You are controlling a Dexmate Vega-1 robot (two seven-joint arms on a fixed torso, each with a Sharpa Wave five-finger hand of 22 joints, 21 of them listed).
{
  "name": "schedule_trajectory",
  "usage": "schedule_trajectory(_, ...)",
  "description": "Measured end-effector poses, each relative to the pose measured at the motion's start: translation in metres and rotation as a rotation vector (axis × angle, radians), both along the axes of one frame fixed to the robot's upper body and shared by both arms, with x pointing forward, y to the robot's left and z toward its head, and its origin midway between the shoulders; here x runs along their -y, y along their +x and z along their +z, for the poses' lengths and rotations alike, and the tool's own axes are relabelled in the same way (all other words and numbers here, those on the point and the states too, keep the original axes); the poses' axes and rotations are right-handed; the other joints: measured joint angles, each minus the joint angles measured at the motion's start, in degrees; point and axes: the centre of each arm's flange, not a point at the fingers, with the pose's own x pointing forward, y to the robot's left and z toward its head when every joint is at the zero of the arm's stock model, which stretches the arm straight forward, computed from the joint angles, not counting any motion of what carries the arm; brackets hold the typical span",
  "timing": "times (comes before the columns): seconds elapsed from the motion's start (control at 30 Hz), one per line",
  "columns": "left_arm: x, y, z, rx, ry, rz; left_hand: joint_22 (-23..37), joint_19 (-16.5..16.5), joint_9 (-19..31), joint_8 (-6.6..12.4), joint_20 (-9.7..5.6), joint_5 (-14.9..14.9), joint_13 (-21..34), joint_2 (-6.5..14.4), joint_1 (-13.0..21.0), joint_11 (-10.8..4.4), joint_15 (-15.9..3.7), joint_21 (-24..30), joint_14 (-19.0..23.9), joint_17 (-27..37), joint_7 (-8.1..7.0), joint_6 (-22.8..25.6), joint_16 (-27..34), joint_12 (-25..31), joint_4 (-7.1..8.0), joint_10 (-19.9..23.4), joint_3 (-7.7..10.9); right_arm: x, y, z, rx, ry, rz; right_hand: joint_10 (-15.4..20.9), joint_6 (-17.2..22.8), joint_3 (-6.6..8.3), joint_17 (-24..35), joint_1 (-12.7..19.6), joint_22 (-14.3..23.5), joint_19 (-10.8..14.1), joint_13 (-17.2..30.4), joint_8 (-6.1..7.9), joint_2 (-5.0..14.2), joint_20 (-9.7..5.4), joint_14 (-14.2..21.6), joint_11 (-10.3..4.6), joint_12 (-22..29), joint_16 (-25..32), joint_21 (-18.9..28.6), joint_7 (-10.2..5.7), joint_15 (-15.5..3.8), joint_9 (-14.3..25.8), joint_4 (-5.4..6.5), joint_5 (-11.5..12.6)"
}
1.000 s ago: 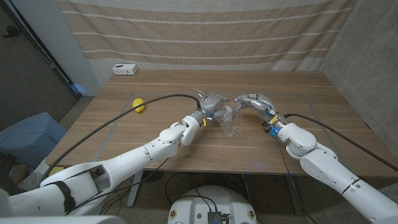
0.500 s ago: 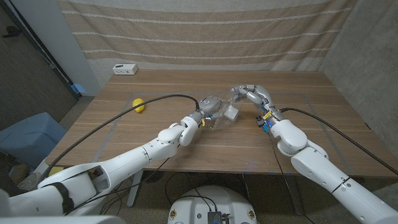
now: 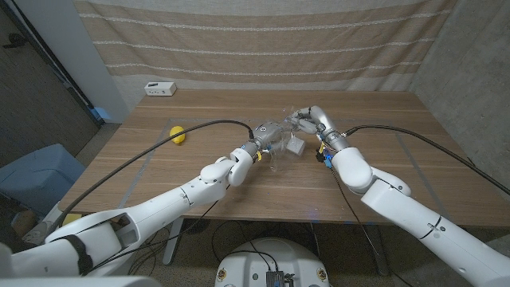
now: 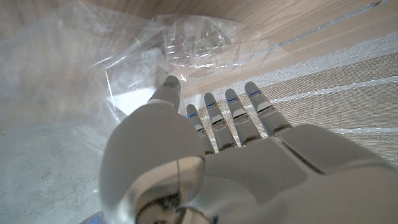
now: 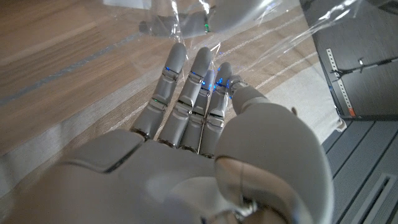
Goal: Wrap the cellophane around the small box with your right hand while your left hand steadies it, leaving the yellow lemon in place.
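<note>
A small white box (image 3: 296, 146) stands mid-table under crumpled clear cellophane (image 3: 280, 151). My left hand (image 3: 268, 131) is at the box's left side with its fingers straight and apart. In the left wrist view, the thumb of my left hand (image 4: 205, 155) reaches the box (image 4: 134, 99) through the cellophane (image 4: 193, 37). My right hand (image 3: 307, 118) hovers just behind the box and pinches the film between thumb and fingers. The right wrist view shows this right hand (image 5: 205, 124) with the cellophane (image 5: 186, 18) beyond its fingertips. A yellow lemon (image 3: 178, 135) lies apart at the table's left.
A white device (image 3: 160, 88) sits at the far left corner of the wooden table (image 3: 382, 127). A black cable (image 3: 199, 126) runs along my left arm past the lemon. A striped curtain hangs behind the table.
My right hand has swung from the box's right side leftward over it. The left hand has barely moved.
</note>
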Motion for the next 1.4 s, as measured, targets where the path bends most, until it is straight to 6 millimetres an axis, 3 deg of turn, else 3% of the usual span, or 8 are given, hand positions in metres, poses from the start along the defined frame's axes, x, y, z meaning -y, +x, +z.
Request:
schedule_trajectory(0.07,-0.006,-0.002,0.006,-0.007,-0.023,-0.009,0.0,-0.9,0.0,0.0,0.23,0.0,-0.1,-0.5,-1.5,0.25,0.2,0.0,-0.8,0.0,0.39,-0.4,0.0,0.0,0.63,-0.9,-0.63,0.01,0.01,-0.006,-0.01,-0.06,-0.152,0.0,0.0,0.0,-0.2,0.0,0.0,0.0,0.0,0.0,0.0,0.0,0.0,0.0,0.0,-0.2,0.2,0.0,0.01,-0.1,0.0,-0.3)
schedule_trajectory(0.27,-0.005,-0.003,0.006,-0.081,-0.074,-0.066,0.1,-4.8,-0.2,-0.23,1.43,0.0,-0.1,-0.4,-5.9,1.7,0.13,-1.4,-3.5,0.3,1.75,-2.6,0.0,-0.3,2.24,-3.2,-2.26,-0.001,0.01,-0.005,-0.007,-0.088,-0.166,0.0,0.0,0.0,-0.7,0.0,0.0,0.2,-0.2,0.0,0.0,-0.22,0.5,0.0,-0.4,-0.6,0.9,0.01,0.02,-0.1,0.0,-0.3)
schedule_trajectory(0.37,-0.023,-0.008,0.021,-0.095,-0.138,-0.091,0.3,-6.1,-0.3,-0.23,1.91,0.0,-0.1,0.0,-7.5,2.22,0.18,-1.6,-4.0,0.5,2.17,-3.0,0.0,-0.3,2.9,-4.1,-2.48,0.009,0.017,-0.008,-0.013,-0.144,-0.293,0.0,0.0,-0.01,-1.0,0.0,0.0,0.4,-0.3,0.0,0.0,-0.42,0.7,0.0,-0.4,-0.8,1.1,0.01,-0.21,-0.1,-0.01,-0.3)
schedule_trajectory(0.6,-0.036,-0.013,0.033,-0.141,-0.222,-0.151,0.3,-6.9,-0.3,-0.23,2.09,0.3,0.0,0.5,-8.8,2.8,0.38,-2.0,-5.1,0.5,2.72,-3.6,0.0,-0.3,3.7,-4.7,-2.74,-0.006,0.017,-0.005,-0.002,-0.166,-0.268,0.3,-0.1,0.03,-1.2,0.0,0.0,0.4,-0.3,-0.4,-0.03,-0.42,0.7,-0.3,-0.6,-1.4,1.5,-0.11,-0.19,-0.4,-0.46,-0.4)
schedule_trajectory(0.63,-0.051,-0.016,0.043,-0.126,-0.252,-0.149,0.3,-6.9,-0.3,-0.23,2.08,0.3,0.0,0.5,-8.8,2.92,0.38,-2.0,-5.1,0.5,2.72,-3.6,0.0,-0.3,3.7,-4.8,-2.74,0.008,0.024,-0.009,-0.027,-0.232,-0.384,0.3,-0.3,0.03,-1.2,0.3,0.0,0.4,-0.4,-0.4,-0.25,-0.42,0.7,-0.3,-0.8,-1.5,1.5,-0.24,-0.2,-0.4,-0.46,-0.5)
schedule_trajectory(0.7,-0.05,-0.018,0.043,-0.137,-0.265,-0.167,0.3,-7.1,-0.3,-0.23,2.31,0.3,0.0,0.7,-9.0,3.11,0.38,-2.0,-5.1,0.5,2.72,-3.6,0.0,-0.3,3.7,-5.0,-2.74,0.003,0.025,-0.009,-0.024,-0.241,-0.378,0.3,-0.3,-0.16,-1.2,0.3,0.0,0.2,-0.5,-0.4,-0.25,-0.61,0.3,-0.3,-0.8,-1.7,1.5,-0.3,0.06,-0.4,-0.65,-0.5)
schedule_trajectory(1.2,-0.097,-0.048,0.073,-0.061,-0.416,-0.22,0.3,-7.2,-0.3,-0.23,2.4,0.5,-0.1,0.7,-9.7,2.8,0.19,-2.2,-5.2,0.5,2.72,-3.5,0.0,-0.3,3.75,-5.3,-2.69,-0.013,0.041,-0.021,-0.059,-0.468,-0.474,-0.8,-0.3,-2.39,-0.2,1.0,-0.8,-9.6,-1.5,-3.17,-0.99,0.31,-9.8,-2.1,-2.8,-4.5,2.0,-2.29,2.56,-1.1,-1.42,-0.9)
schedule_trajectory(1.4,-0.109,-0.055,0.078,-0.03,-0.462,-0.223,0.3,-7.2,-0.3,-0.23,2.39,0.7,-0.1,1.2,-10.2,2.84,0.19,-2.2,-5.2,0.5,2.72,-3.5,0.0,-0.3,3.91,-5.2,-2.53,-0.022,0.044,-0.029,-0.052,-0.528,-0.505,-7.5,-5.1,-4.29,-0.5,-0.6,-1.9,-18.6,-2.0,-7.52,-0.7,2.34,-18.3,-1.71,-6.0,-8.1,-0.3,-3.99,3.94,-1.1,0.47,-0.9)
